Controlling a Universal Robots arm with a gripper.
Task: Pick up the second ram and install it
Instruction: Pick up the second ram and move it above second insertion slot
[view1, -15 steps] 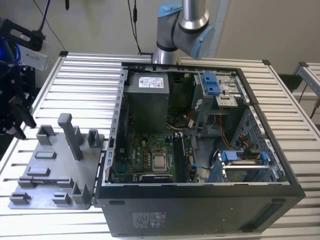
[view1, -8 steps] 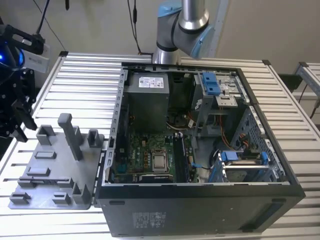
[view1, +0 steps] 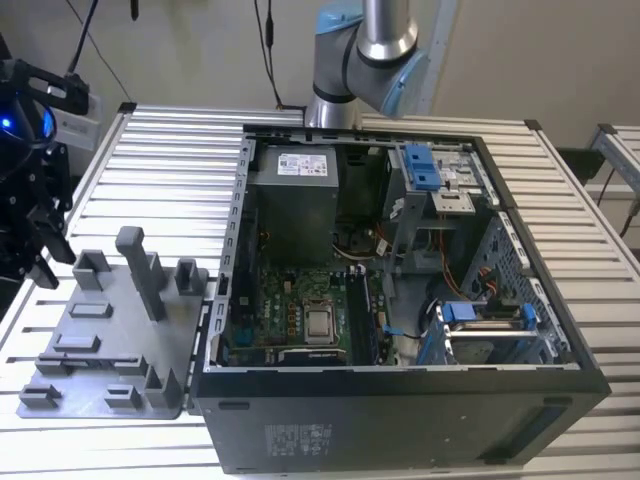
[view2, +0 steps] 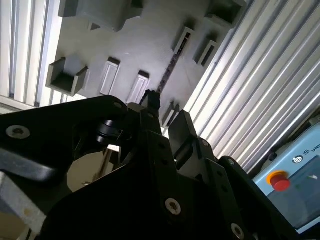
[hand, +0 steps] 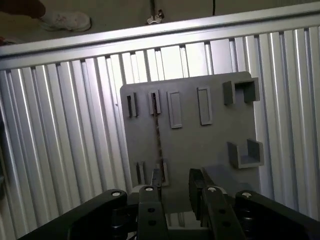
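Hovering above the grey fixture tray, the gripper has its two black fingers spread well apart and holds nothing. In both wrist views the second ram stands on edge in the tray, a thin dark line running between two slotted holders. Its near end comes up to the tip of one finger rather than into the gap; whether they touch cannot be told.

The first wrist view looks almost straight down and takes in the whole tray with its U-shaped brackets, plus a person's shoe on the floor beyond the ribbed metal table. The second wrist view is slanted and adds a pendant with a red button beside the table.

The exterior view gives the wider scene. The black wrist assembly hangs at the exterior view's left edge, near the tray, and the arm rises behind an open computer case. Inside the case lie the motherboard, a power supply and blue-latched drive cages. The case wall and the tray's upright posts stand between the wrist assembly and the board.
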